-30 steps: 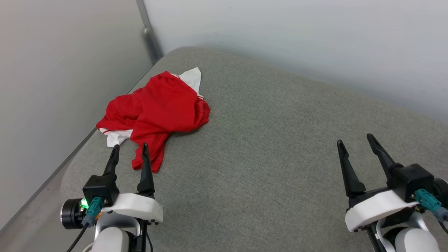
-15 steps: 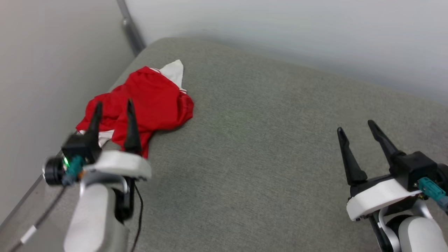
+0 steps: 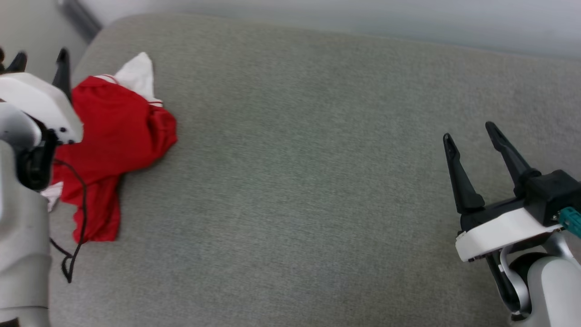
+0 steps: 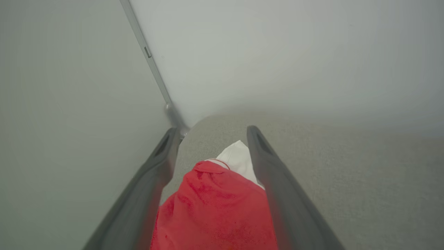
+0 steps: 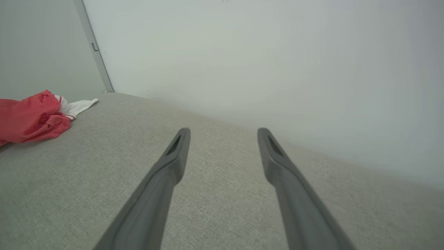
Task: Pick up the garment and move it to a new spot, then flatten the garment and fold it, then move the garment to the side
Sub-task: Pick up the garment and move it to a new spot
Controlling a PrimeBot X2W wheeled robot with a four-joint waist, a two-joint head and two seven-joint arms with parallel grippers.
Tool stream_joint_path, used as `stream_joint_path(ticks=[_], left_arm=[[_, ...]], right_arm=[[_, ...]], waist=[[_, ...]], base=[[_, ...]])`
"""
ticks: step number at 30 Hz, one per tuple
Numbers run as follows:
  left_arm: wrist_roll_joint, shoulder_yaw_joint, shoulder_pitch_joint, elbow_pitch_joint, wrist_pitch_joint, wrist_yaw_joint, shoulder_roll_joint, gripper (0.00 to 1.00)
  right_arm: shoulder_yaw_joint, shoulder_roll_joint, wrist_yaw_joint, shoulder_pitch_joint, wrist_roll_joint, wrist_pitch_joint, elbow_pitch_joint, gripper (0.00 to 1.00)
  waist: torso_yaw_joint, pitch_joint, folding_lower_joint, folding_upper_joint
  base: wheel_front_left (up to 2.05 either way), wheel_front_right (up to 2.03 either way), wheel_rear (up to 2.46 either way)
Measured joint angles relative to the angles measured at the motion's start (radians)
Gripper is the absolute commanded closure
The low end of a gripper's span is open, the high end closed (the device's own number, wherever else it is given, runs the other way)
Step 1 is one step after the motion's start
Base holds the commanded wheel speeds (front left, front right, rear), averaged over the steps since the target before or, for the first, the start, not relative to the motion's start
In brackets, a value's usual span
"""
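One shirt point(image 3: 118, 136), in a single heap, with two white patches showing. One grey table top. Two grippers, the left gripper point(image 4: 212, 132) and the right gripper point(image 3: 469, 131), each with two dark fingers point(image 5: 166, 180), four in all. Two pale walls point(image 5: 242, 52), with one strip point(image 4: 149, 59) between them. Seemingly one black cable point(image 3: 84, 213), blurred.

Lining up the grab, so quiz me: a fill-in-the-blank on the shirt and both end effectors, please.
1. The crumpled shirt is mostly ___ in colour.
2. The left end effector, pointed at the shirt, has its jaws ___.
3. The right end effector, jaws apart, holds ___.
Missing words: red; open; nothing.
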Motion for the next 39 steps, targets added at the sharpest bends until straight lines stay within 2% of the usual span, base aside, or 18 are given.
stream_joint_path(ticks=[5,10,13,16,17,18,19,20,24,26,31,39], left_arm=[[-0.071,0.007,-0.022,0.113,0.26,-0.024,0.081,0.0],[-0.132,0.007,-0.012,0.186,0.488,-0.033,0.134,0.0],[-0.181,0.031,0.007,0.217,0.605,-0.017,0.129,0.0],[-0.21,0.055,0.02,0.22,0.665,0.013,0.122,0.0],[-0.218,0.06,0.022,0.214,0.673,0.019,0.121,0.06],[-0.219,0.061,0.028,0.205,0.673,0.026,0.119,0.59],[-0.222,0.063,0.031,0.199,0.674,0.032,0.115,0.91],[-0.228,0.067,0.035,0.193,0.674,0.04,0.11,1.0],[-0.219,0.065,0.054,0.159,0.626,0.066,0.089,1.0],[-0.195,0.06,0.063,0.143,0.579,0.077,0.096,1.0],[-0.13,0.052,0.055,0.091,0.422,0.117,0.128,1.0],[-0.051,0.009,-0.004,0.011,0.156,0.139,0.125,1.0]], right_arm=[[-0.001,-0.002,0.0,-0.036,0.007,-0.008,-0.002,0.0],[-0.002,-0.003,0.0,-0.063,0.011,-0.021,0.006,0.0],[-0.004,-0.003,0.0,-0.065,0.012,-0.024,0.012,0.0],[-0.005,-0.004,0.0,-0.07,0.013,-0.031,0.017,0.0],[-0.006,-0.004,0.0,-0.073,0.014,-0.031,0.018,0.0],[-0.006,-0.004,0.0,-0.075,0.014,-0.031,0.019,0.0],[-0.006,-0.003,0.0,-0.077,0.014,-0.031,0.021,0.0],[-0.005,-0.003,0.0,-0.079,0.014,-0.031,0.021,0.0],[-0.006,-0.001,0.0,-0.083,0.014,-0.031,0.022,0.0],[-0.009,-0.001,0.0,-0.082,0.012,-0.031,0.022,0.0],[-0.025,0.011,0.0,-0.055,0.001,-0.032,0.028,0.0],[-0.053,0.046,0.0,-0.006,-0.004,-0.039,0.035,0.0]], waist=[[-0.054,0.069,0.0,0.0],[-0.097,0.128,0.0,0.0],[-0.114,0.154,0.0,0.0],[-0.125,0.167,-0.0001,0.0],[-0.126,0.17,0.0,0.0],[-0.126,0.172,-0.0001,0.0],[-0.126,0.172,0.0,0.0001],[-0.125,0.17,-0.0001,0.0],[-0.12,0.155,-0.0001,0.0],[-0.118,0.141,-0.0001,0.0],[-0.108,0.091,0.0,0.0],[-0.089,-0.02,-0.0002,0.0]], base=[[0.0,0.0,0.0],[0.0,0.0,0.0],[0.0,0.0,0.0],[0.0,0.0,0.0],[0.0,0.0,0.0],[0.0,0.0,0.0],[0.0,0.0,0.0],[0.0,0.0,0.0],[0.0,0.0,0.0],[0.0,0.0,0.0],[0.0,0.0,0.0],[0.0,0.0,0.0]])
